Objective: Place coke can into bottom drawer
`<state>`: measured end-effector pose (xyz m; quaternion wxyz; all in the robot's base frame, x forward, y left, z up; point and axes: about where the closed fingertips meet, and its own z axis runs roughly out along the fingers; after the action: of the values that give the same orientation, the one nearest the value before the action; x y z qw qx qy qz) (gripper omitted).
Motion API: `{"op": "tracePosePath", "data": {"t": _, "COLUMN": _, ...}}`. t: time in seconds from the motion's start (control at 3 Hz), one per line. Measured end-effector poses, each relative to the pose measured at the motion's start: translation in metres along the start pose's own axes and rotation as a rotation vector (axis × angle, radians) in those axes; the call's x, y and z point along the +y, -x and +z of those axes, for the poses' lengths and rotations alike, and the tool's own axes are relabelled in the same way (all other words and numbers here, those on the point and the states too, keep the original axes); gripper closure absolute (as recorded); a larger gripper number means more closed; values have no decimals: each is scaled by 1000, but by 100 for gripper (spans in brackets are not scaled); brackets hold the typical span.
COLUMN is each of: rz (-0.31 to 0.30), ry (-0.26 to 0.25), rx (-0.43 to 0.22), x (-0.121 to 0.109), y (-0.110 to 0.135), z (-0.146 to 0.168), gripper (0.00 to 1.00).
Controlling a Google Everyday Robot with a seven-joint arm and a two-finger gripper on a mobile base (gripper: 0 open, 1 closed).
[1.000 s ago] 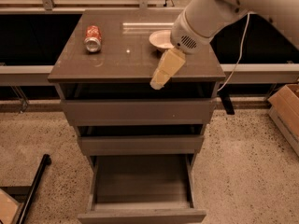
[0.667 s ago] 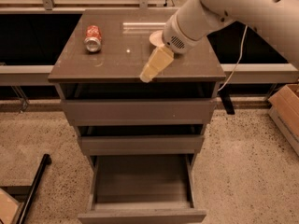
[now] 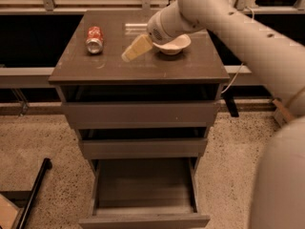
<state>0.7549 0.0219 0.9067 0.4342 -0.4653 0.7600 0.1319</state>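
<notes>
The coke can [image 3: 94, 39] lies on its side at the back left of the cabinet top [image 3: 143, 66], its silver end facing me. The bottom drawer [image 3: 143, 194] is pulled out and empty inside. My gripper [image 3: 129, 54] hangs over the middle of the cabinet top, pointing down-left, to the right of the can and apart from it. It holds nothing that I can see.
A white bowl [image 3: 174, 45] sits on the cabinet top at the back right, just behind my wrist. The two upper drawers [image 3: 143, 113] are slightly ajar. A black bar [image 3: 33, 194] leans on the floor at the lower left. My arm fills the right side.
My arm has swung left and back across the cabinet top, bringing the gripper from the front right edge toward the middle, closer to the can.
</notes>
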Motion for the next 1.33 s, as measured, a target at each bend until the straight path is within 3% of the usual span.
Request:
{"op": "tracePosePath", "data": {"t": 0.33, "rz": 28, "ry": 32, "rx": -52, "x": -18, "y": 18, "z": 46, "gripper": 0}}
{"op": "tracePosePath", "data": {"t": 0.67, "rz": 37, "ry": 29, "rx": -70, "x": -21, "y": 24, "z": 50, "gripper": 0}}
{"op": "tracePosePath", "data": {"t": 1.0, "rz": 73, "ry": 49, "rx": -87, "x": -16, "y": 24, "z": 69, "gripper": 0}}
{"op": "tracePosePath", "data": {"t": 1.33, "rz": 89, "ry": 77, "rx": -174, "x": -12, "y": 47, "z": 105, "gripper": 0}}
